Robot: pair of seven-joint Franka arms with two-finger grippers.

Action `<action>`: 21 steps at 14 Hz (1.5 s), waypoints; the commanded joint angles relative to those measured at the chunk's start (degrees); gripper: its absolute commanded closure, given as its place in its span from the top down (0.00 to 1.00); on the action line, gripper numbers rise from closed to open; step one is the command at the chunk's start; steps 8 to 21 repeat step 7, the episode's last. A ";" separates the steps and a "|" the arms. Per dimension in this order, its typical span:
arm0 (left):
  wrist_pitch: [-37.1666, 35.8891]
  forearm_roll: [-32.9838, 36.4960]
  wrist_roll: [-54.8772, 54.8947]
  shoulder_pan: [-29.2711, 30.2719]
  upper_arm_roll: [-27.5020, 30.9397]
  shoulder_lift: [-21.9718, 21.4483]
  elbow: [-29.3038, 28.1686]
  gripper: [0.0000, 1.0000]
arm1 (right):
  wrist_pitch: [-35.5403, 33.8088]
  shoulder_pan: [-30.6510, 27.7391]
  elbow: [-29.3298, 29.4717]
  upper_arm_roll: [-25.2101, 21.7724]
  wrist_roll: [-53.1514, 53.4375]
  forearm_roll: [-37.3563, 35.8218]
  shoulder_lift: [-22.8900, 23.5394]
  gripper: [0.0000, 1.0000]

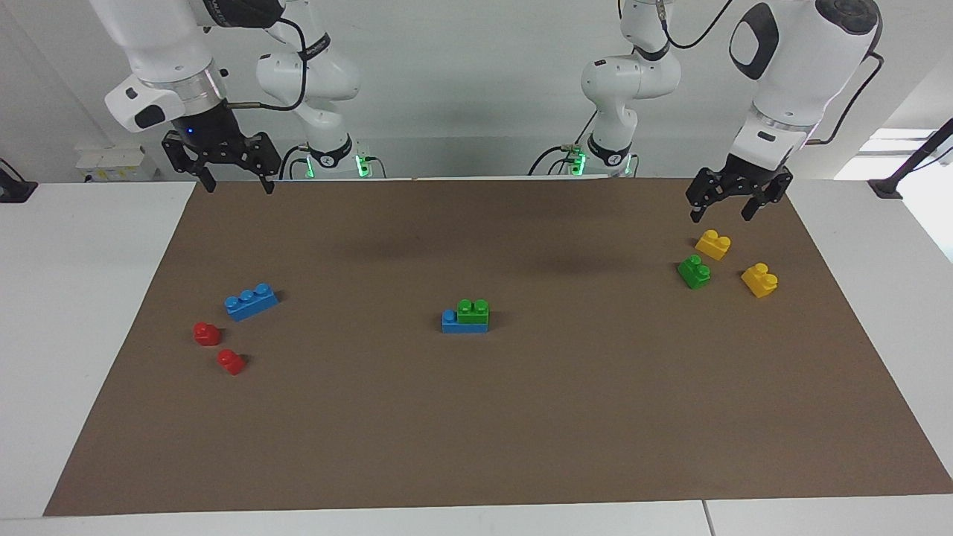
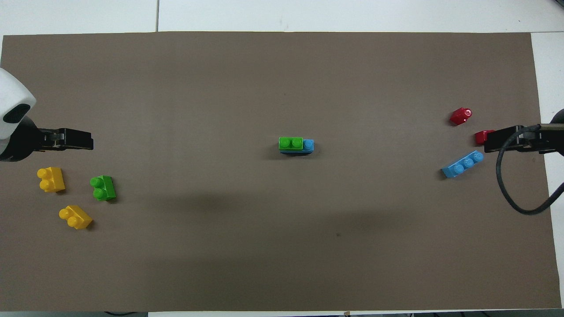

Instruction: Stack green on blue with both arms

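Centrally: green brick point(image 1: 473, 310) seated on blue brick point(image 1: 463, 321), mid-bench, one blue stud bare. Spare green brick point(image 1: 694, 272) lies below left gripper point(image 1: 721, 211), released; right gripper point(image 1: 234, 182) released over mat edge point(image 1: 521, 182); centre jaws squarely before descending

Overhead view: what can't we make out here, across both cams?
- Red brick, overhead view: partly covered by the raised right gripper; whole in the facing view.
- Stacked blue brick, both views: the green brick on it hides two of its studs.
- Both arms, overhead view: cut off by the side edges; only the grippers and part of each wrist show.
- Stud seating of the stack: too small to confirm.
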 commanded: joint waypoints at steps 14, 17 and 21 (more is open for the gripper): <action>-2.93 -1.26 0.12 0.46 0.04 -1.59 -1.29 1.00 | -1.37 -0.55 0.01 0.49 -0.96 -0.16 -0.11 1.00; -2.93 -1.26 0.12 0.46 0.04 -1.59 -1.29 1.00 | -1.37 -0.55 0.01 0.49 -0.96 -0.16 -0.11 1.00; -2.93 -1.26 0.12 0.46 0.04 -1.59 -1.29 1.00 | -1.37 -0.55 0.01 0.49 -0.96 -0.16 -0.11 1.00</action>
